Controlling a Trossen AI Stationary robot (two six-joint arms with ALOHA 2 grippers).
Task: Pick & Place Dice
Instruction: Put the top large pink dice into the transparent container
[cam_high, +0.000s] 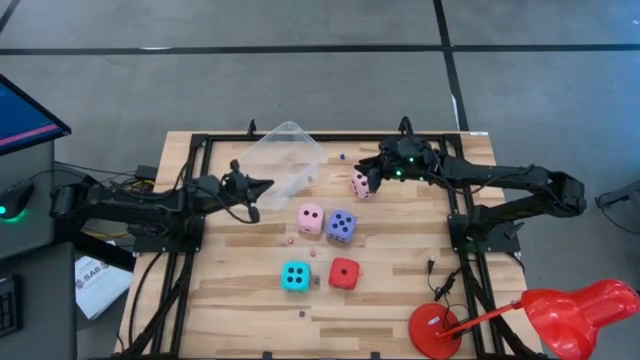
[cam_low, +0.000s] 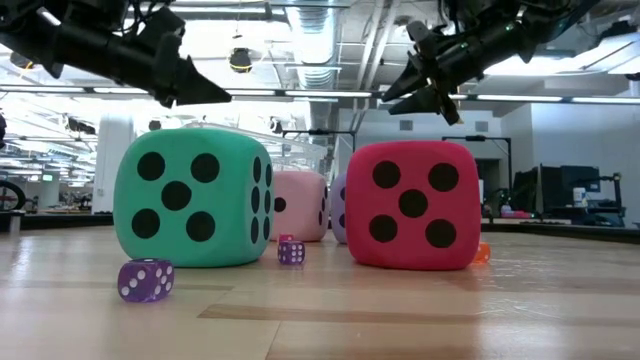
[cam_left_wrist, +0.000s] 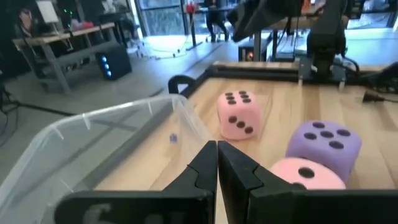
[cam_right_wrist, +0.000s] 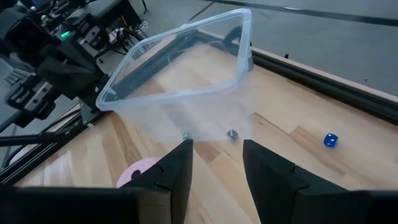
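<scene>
Pink die (cam_high: 359, 183) lies below the empty right claw (cam_high: 372, 172)

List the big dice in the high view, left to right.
cyan die → pink die → violet-blue die and red die, about level → second pink die, by the right gripper.

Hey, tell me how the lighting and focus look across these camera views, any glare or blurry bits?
Low view: bright ceiling lights blow out the background, and the cyan die and red die are sharp. Left wrist view: the room is soft and the shut left gripper blurs at close range. Right wrist view: the clear tub looks hazy. High view: even light, soft shadows.
</scene>
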